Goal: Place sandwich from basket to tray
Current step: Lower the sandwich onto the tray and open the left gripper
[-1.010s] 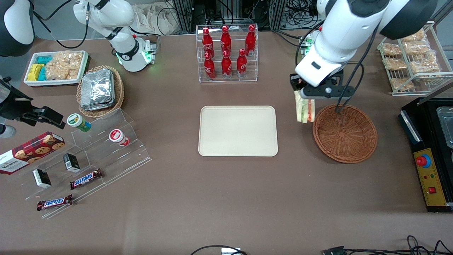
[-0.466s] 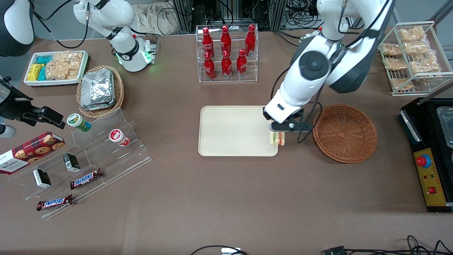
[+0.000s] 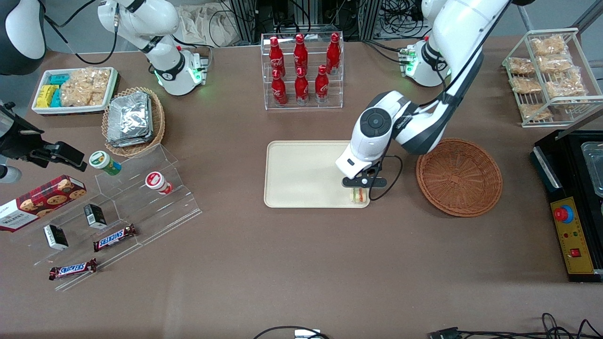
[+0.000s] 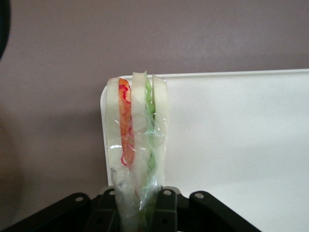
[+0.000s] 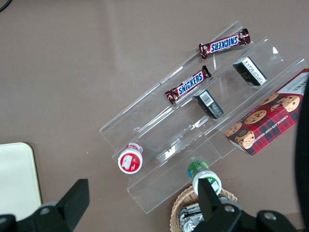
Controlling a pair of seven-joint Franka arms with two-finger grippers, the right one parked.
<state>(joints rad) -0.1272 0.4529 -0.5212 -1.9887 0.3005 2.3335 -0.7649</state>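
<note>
The arm has swung away from the basket [image 3: 459,177] and come down low over the tray [image 3: 301,174]. A second ago the sandwich [image 3: 358,195] hung in the air just beside the basket's rim. Now it is at the tray's corner, the one nearest the front camera on the basket's side.

The end effector [image 3: 359,187] is closed on the sandwich and holds it upright. In the left wrist view the sandwich [image 4: 137,154] stands on edge, with the black fingers [image 4: 164,205] pinching its lower end. You can see white bread, an orange-red layer and a green layer under shiny clear wrap. The cream tray [image 4: 241,145] lies under it, and the sandwich is just inside the tray's rounded corner. I think the sandwich may be touching the tray, but I cannot be sure from here.

The brown basket sits on the counter [image 3: 301,263] beside the tray, toward the working arm's end, and nothing is in it. A clear rack of red bottles [image 3: 302,70] stands farther from the front camera than the tray. Toward the parked arm's end of the counter, a lighter basket holds silver foil packets [image 3: 128,118], and clear steps hold candy bars [image 3: 114,237] and small cups [image 3: 158,182].
</note>
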